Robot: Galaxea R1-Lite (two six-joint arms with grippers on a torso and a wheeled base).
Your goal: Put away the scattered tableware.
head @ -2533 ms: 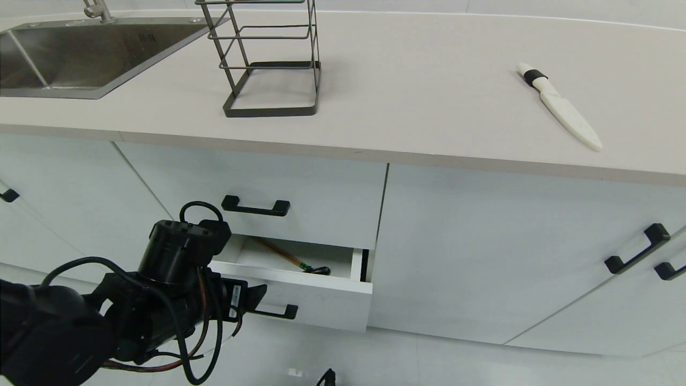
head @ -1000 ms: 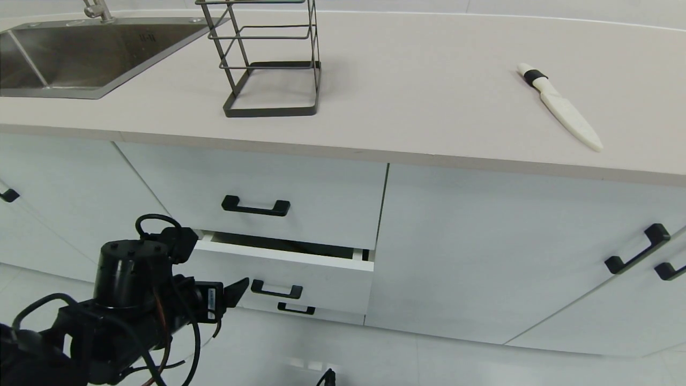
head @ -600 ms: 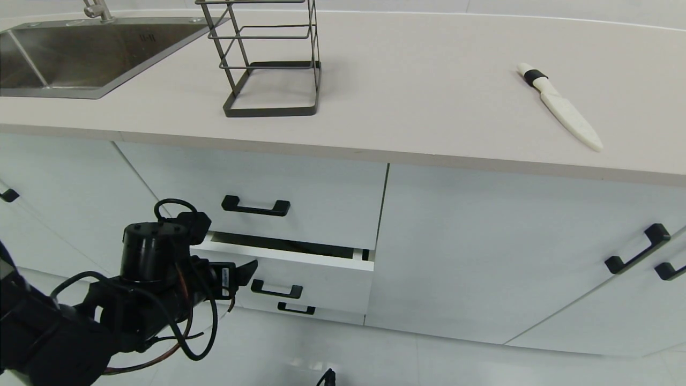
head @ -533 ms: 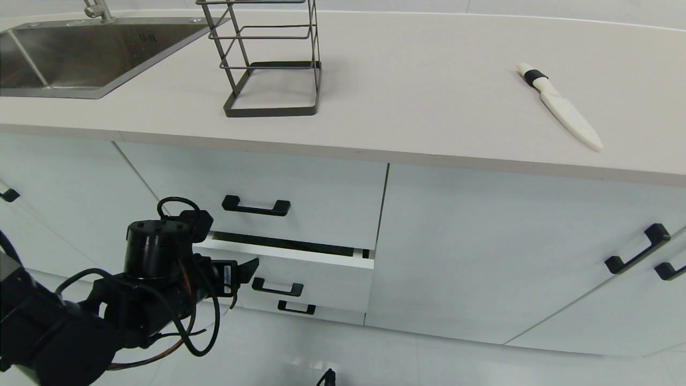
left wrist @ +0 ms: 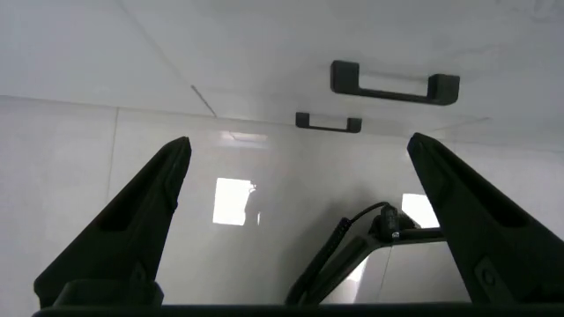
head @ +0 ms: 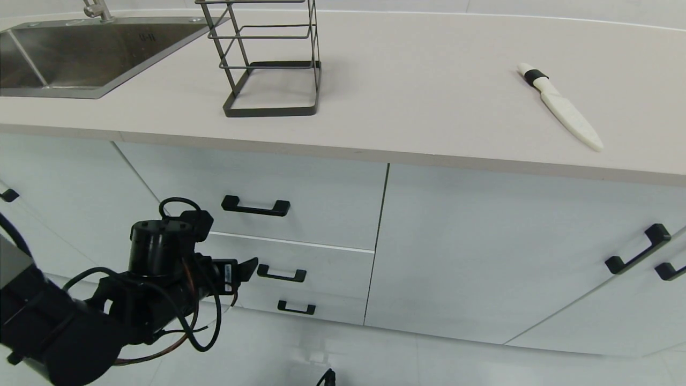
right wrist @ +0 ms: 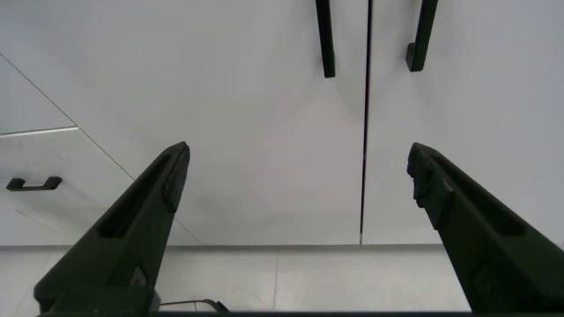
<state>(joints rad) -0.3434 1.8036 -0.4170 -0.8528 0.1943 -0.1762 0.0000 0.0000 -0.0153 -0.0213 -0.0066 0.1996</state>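
Note:
A white knife with a black band on its handle lies on the countertop at the right. The second drawer below the counter stands flush with the cabinet front. My left gripper is low at the left, its tip at that drawer's front just left of the black handle. In the left wrist view the left gripper is open with nothing between its fingers, and the drawer handle is ahead. My right gripper is open, facing white cabinet doors.
A dark wire rack stands on the counter's middle left, a steel sink at the far left. Black handles stick out from the top drawer, the lowest drawer and the right doors.
The second drawer, open earlier with a long utensil inside, has slid shut. My left gripper drew back from its handle, then came forward against its front.

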